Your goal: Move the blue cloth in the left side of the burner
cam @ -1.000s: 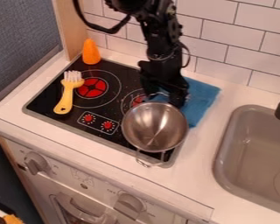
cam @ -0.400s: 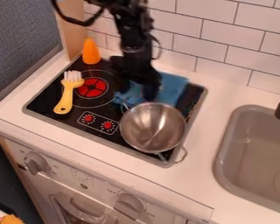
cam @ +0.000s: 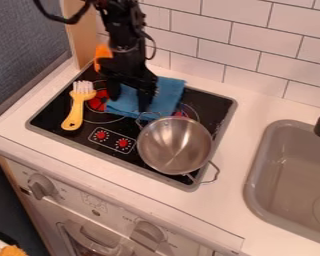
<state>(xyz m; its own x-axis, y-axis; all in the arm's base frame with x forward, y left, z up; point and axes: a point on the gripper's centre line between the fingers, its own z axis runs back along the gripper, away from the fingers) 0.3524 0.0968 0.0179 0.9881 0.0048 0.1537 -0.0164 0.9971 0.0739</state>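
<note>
The black gripper (cam: 130, 95) hangs down from the upper left over the middle and back of the stove, against the blue cloth (cam: 165, 95). The cloth lies wrinkled across the back of the black cooktop (cam: 213, 102), right of the left burner (cam: 98, 101), and its left end reaches that burner's ring. Part of the cloth is hidden behind the gripper. Just in front of the cloth stands a metal pot (cam: 175, 146) on the right side of the cooktop.
A yellow brush (cam: 76, 107) lies at the cooktop's left side, close to the left burner. Behind it stands an orange object (cam: 102, 54), partly covered by the arm. A grey sink (cam: 257, 170) is at the right, and a tiled wall rises behind.
The gripper and the blue cloth have moved left together, from the cooktop's right back edge toward the left burner. The pot has shifted slightly and turned, its front handle now pointing more to the right.
</note>
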